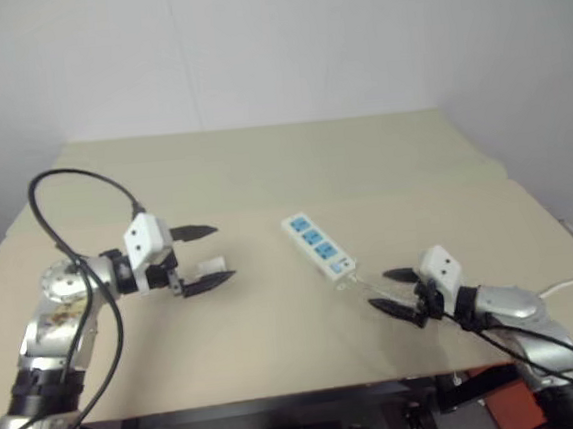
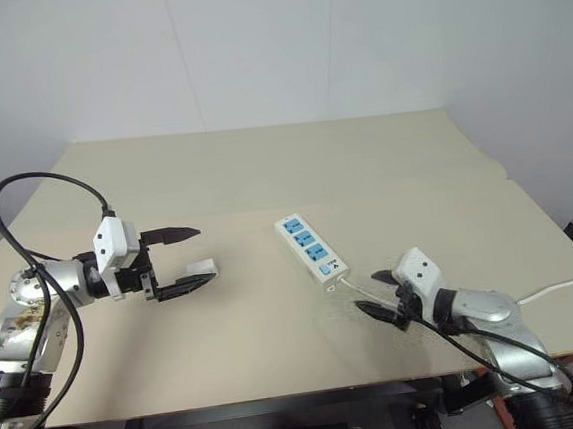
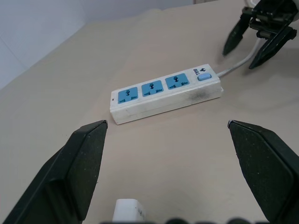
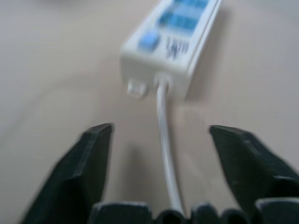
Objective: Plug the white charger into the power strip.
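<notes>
The right gripper (image 2: 382, 294), two black fingers on a white boxy mount, hangs low over the near edge of the beige bench toward its right corner, jaws spread wide and holding nothing. In the right wrist view the thin white cord (image 4: 164, 140) runs on the bench between its fingers (image 4: 79, 172), up to the switch end of the power strip (image 2: 311, 247), a long slim white plastic bar with three blue sockets that lies diagonally near the middle of the bench, switch end toward the near right. All three sockets are empty. The left gripper (image 2: 188, 255) is above the left part of the bench, pointing toward the strip, its jaws also wide apart and gripping nothing. The white charger (image 2: 201, 267), a small plain white plastic block, lies on the bench at the tip of that gripper's nearer finger, well apart from the strip; in the left wrist view it sits low between the two fingers (image 3: 79, 168).
</notes>
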You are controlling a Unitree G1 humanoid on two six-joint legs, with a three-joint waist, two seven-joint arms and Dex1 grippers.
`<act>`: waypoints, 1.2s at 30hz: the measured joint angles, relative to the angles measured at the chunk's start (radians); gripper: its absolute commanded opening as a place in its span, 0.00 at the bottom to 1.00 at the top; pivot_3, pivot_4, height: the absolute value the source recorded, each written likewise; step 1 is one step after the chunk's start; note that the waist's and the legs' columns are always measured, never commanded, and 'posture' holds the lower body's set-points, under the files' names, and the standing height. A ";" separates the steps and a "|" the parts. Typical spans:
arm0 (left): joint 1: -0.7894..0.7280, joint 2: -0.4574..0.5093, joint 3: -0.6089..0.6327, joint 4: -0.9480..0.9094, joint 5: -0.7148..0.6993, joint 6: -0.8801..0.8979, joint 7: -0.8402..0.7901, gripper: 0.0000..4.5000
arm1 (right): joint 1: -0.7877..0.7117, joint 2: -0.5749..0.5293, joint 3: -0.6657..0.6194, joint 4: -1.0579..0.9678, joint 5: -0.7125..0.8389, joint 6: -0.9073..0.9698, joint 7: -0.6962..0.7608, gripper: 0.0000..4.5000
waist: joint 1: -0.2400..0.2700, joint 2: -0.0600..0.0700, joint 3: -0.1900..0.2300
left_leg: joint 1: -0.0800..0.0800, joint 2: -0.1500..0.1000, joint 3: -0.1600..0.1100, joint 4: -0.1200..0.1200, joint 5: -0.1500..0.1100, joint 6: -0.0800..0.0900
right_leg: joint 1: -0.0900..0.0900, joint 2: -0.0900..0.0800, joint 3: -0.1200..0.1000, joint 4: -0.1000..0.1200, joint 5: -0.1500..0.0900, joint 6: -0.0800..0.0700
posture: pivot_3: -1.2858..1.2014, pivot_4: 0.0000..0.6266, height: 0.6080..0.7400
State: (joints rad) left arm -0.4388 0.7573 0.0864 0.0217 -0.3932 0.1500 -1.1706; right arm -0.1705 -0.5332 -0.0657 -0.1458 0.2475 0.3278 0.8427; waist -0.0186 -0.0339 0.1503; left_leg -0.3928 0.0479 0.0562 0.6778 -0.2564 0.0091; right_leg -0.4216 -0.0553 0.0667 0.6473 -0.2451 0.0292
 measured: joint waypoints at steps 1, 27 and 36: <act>0.000 0.000 0.000 0.000 0.001 0.000 0.002 1.00 | 0.003 0.033 -0.006 -0.017 0.011 0.016 -0.039 1.00 | 0.001 0.000 0.000 | 0.000 0.000 0.000 0.000 0.000 0.000 | 0.000 0.000 0.000 0.000 0.000 0.000 | 0.52 0.24 1.00; 0.007 0.002 -0.002 -0.005 0.008 0.006 0.015 1.00 | 0.010 0.407 0.104 0.040 -0.068 0.008 -0.494 1.00 | -0.001 0.000 0.000 | -0.002 0.000 0.000 0.000 0.000 0.000 | -0.002 0.000 0.000 0.000 0.000 0.000 | 0.52 0.24 1.00; 0.019 -0.005 -0.001 -0.011 0.008 0.006 0.044 1.00 | -0.029 0.445 0.105 0.144 -0.091 -0.097 -0.530 0.91 | -0.007 -0.003 -0.002 | 0.000 0.000 0.000 0.000 0.000 0.000 | -0.001 0.000 0.000 0.000 0.000 0.000 | 0.52 0.24 1.00</act>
State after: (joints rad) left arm -0.4194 0.7527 0.0850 0.0108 -0.3853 0.1562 -1.1265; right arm -0.1995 -0.0881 0.0395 -0.0022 0.1565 0.2303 0.3126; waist -0.0258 -0.0366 0.1485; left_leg -0.3932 0.0482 0.0560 0.6778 -0.2564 0.0091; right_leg -0.4222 -0.0554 0.0665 0.6475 -0.2450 0.0290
